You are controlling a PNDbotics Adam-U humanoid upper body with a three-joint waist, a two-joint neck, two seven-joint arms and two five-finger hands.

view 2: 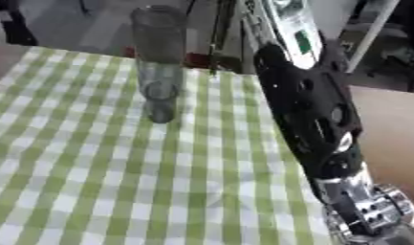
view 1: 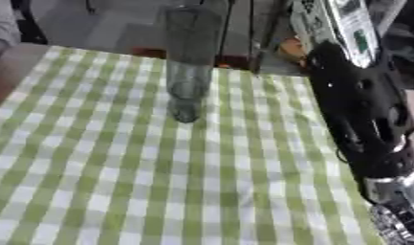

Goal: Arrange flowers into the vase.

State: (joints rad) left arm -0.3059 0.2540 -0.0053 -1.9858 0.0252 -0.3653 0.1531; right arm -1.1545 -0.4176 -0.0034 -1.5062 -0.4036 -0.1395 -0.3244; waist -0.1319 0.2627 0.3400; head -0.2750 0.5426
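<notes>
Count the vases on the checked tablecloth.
1. A tall clear glass vase stands upright near the far middle of the green-and-white checked tablecloth, with no flowers in it. The right arm covers the cloth's right edge, so something there could be hidden.

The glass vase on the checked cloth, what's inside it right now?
Nothing shows inside the vase: through the clear glass only the green checked tablecloth and the background appear, no stems or flowers. Whether it holds water cannot be told.

Clear glass vase (view 1: 190,62), checked cloth tablecloth (view 1: 118,182)
</notes>
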